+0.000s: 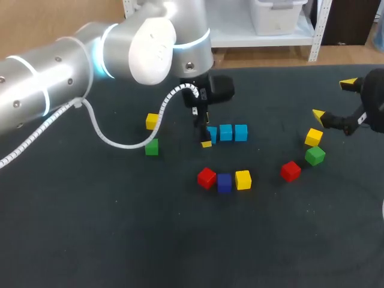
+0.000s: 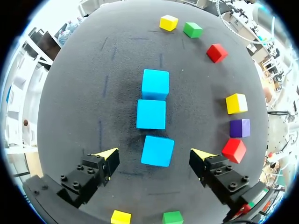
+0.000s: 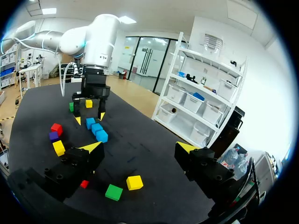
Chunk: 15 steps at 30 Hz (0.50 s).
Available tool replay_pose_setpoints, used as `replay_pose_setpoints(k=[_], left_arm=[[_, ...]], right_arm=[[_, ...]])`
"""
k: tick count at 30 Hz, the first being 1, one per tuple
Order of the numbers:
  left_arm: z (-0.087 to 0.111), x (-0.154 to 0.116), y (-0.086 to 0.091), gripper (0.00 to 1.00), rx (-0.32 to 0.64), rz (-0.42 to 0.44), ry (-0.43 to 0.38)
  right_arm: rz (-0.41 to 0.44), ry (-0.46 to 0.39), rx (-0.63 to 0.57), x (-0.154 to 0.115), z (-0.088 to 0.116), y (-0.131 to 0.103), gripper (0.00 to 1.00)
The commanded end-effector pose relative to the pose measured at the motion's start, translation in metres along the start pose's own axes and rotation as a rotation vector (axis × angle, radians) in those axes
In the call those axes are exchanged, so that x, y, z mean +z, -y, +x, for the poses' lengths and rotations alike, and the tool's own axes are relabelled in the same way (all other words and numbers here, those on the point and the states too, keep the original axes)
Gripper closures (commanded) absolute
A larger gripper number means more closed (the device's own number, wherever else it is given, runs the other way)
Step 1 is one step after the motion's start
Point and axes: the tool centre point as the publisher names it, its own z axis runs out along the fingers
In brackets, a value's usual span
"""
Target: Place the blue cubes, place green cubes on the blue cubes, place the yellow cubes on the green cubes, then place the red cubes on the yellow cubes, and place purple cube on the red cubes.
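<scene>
Blue cubes [image 2: 151, 114] in row; left tool [image 2: 154, 154] spread astride nearest, gaps both sides.

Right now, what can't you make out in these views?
Head view: left end effector covers part of the blue cube between its fingers and one of its own fingertips.
Head view: right end effector cut off by the edge.
Right wrist view: red cube mostly behind the right end effector's finger.
Left wrist view: yellow cube and green cube clipped by the black rim.

Three blue cubes [image 1: 226, 132] lie in a row before me; at their six o'clock, red cube [image 1: 206, 177], purple cube [image 1: 224, 182], yellow cube [image 1: 243, 179].
</scene>
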Motion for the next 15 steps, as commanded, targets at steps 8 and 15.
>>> replay_pose_setpoints(k=[8, 15], left_arm=[[-0.0030, 0.0023, -0.0019, 0.00, -0.004, -0.028, 0.008], [-0.0041, 0.0039, -0.0052, 0.08, -0.006, -0.048, 0.006]], right_arm=[[0.003, -0.003, -0.001, 0.0004, -0.0003, -0.0006, 0.00], [0.003, -0.003, -0.001, 0.0004, -0.0003, -0.0006, 0.00]])
